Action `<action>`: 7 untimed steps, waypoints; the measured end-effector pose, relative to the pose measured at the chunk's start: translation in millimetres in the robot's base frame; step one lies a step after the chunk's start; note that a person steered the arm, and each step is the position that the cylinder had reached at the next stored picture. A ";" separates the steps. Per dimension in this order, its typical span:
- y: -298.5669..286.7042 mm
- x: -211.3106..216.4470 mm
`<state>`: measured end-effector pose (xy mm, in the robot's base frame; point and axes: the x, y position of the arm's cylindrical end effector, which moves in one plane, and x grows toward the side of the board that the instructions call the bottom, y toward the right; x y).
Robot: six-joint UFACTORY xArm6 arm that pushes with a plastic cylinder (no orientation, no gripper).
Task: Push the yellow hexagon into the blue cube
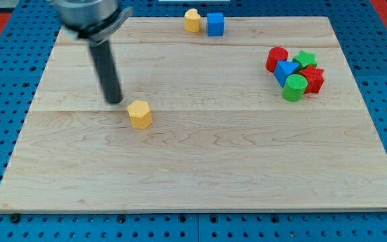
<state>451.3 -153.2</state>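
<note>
On the pale wooden counter (200, 168), my tip (115, 101), the lower end of a straight dark rod with no gripper to spread or press together, stands just beside the small yellow hexagon block (140, 114), on its upper-left. That is likely the wrong side: the blue cube (215, 24) lies well apart toward the view's top right, just beside a yellow rounded block (192, 20). I judge the tip must first come around to the hexagon's lower-left. A cluster of red, blue and green blocks (295, 70) sits far right.
</note>
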 end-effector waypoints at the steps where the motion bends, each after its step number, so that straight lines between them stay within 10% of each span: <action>1: 18.0 68.0; 7: 133.0 -66.2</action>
<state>385.1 -20.2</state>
